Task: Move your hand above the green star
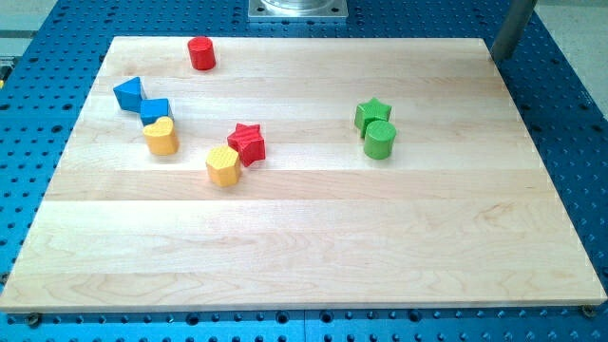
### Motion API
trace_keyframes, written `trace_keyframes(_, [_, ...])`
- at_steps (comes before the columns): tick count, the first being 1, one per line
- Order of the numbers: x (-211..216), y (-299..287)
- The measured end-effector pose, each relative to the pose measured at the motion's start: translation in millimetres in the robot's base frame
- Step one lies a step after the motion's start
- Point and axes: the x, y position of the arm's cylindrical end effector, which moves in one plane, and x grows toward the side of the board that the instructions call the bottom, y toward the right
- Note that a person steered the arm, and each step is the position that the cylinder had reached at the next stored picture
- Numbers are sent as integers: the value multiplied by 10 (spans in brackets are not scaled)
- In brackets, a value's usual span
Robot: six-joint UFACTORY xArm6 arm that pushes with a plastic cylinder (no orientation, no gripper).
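The green star (371, 113) lies on the wooden board (304, 237), right of centre, touching the green cylinder (380, 140) just below it. My rod comes down at the view's top right, and my tip (499, 57) rests near the board's top right corner, well up and to the right of the green star.
A red star (248, 142) touches a yellow hexagon block (222, 166) left of centre. A blue triangle (128, 93), a blue cube (155, 111) and a yellow block (161, 137) cluster at the left. A red cylinder (200, 53) stands near the top edge.
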Motion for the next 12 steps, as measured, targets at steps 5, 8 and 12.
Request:
trace_keyframes(5, [-72,-410])
trace_keyframes(8, [-157,-657])
trace_keyframes(12, [-265,-910])
